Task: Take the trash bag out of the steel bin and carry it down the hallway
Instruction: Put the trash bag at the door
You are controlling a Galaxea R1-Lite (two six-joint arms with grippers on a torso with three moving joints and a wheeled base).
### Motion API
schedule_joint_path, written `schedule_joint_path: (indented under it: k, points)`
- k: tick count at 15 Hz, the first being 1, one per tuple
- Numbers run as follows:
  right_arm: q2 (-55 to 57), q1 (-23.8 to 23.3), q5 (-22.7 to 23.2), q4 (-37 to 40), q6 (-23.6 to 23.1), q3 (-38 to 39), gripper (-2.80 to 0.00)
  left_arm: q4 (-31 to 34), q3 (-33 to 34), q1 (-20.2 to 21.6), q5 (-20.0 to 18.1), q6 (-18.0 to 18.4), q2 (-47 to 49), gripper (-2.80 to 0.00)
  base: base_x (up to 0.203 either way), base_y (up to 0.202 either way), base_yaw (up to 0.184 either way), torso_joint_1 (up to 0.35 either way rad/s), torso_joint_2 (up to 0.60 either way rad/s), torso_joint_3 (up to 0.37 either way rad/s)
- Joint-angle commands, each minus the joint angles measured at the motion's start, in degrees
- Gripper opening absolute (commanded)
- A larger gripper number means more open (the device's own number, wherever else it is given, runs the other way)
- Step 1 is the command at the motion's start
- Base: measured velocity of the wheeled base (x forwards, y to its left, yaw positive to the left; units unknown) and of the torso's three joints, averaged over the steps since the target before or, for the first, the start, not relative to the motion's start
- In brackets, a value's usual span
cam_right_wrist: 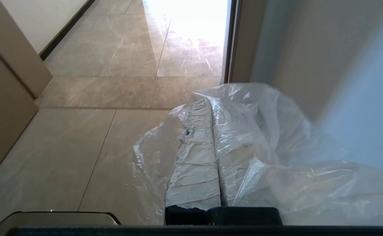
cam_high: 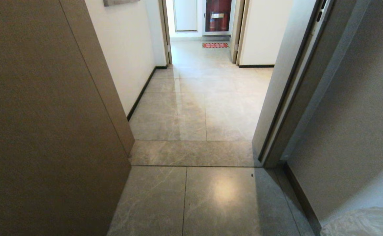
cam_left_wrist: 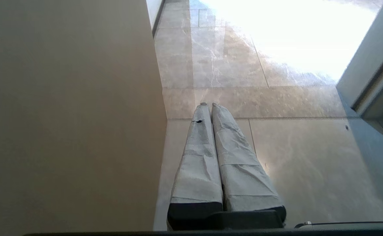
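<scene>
And we're in the carrying leg now. The thin, crinkled, translucent whitish trash bag [cam_right_wrist: 263,137] is out of its bin: in the right wrist view it drapes over and around the right gripper [cam_right_wrist: 211,103], whose two wrapped fingers are pressed together with the plastic bunched about them. By the look of it, closed on the bag. In the head view only a puff of that bag peeks in at the lower right corner [cam_high: 362,223]. The steel bin itself is nowhere to be seen.

The left gripper [cam_left_wrist: 208,105] sits low centre in its own view, fingers shut flat against each other, holding nothing, hanging over the grey-beige stone floor tiles [cam_left_wrist: 296,157].

Ahead, upper centre of the head view, the hallway [cam_high: 204,82] runs on between pale walls towards a small red mat [cam_high: 215,45] at the far end. A brown door panel [cam_high: 47,114] fills the left side, a grey door frame [cam_high: 286,98] the right.

Next call, I'd say: drive straight through that gap, keeping the dangling bag off the right-hand frame, and keep the grip firm.
</scene>
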Motion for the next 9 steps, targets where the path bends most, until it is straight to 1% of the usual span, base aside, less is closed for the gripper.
schedule_joint_path:
  k: [1, 9]
  points:
    - [0.05, -0.03, 0.00, -0.02, -0.02, 0.00, -2.80, 0.02, 0.62, 0.00, 0.02, -0.10, 0.00, -2.80, 0.193, 0.000, -0.002, 0.007, 0.00, 0.002]
    - [0.05, 0.06, 0.00, -0.02, -0.02, 0.00, -2.80, -0.06, 0.62, 0.00, 0.11, 0.00, 0.00, -2.80, 0.193, 0.000, 0.000, 0.003, 0.00, 0.003]
